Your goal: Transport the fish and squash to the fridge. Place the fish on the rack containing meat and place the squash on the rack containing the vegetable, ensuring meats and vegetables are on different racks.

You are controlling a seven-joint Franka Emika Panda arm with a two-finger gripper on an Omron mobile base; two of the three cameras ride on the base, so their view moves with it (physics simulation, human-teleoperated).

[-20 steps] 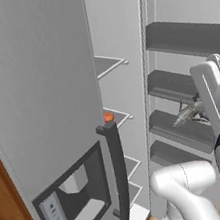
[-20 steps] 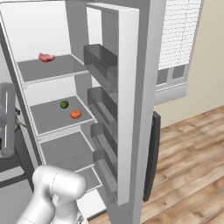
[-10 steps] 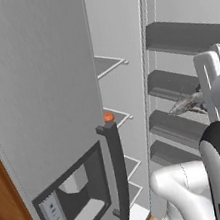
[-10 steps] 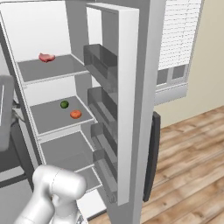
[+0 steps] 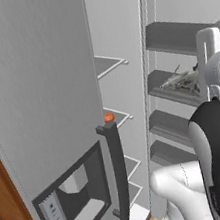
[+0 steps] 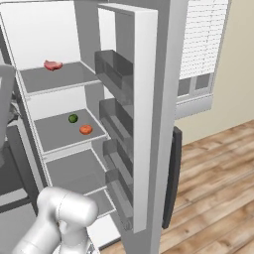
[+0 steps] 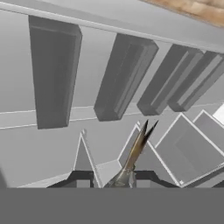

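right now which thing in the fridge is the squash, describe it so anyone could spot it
Look into the open fridge in the right base view and find the second shelf down. Two small round things sit there side by side. The squash is the orange-red one nearer the shelf's front edge; its neighbour is green.

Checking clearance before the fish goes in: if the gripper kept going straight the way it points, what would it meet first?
Probably the fridge door bins ahead of the gripper holding the fish; depth is unclear.

I can read no text, label, brand or number anywhere. The dispenser panel (image 5: 71,199) in the fridge (image 5: 38,93) door carries small marks, but they are too blurred for me to read.
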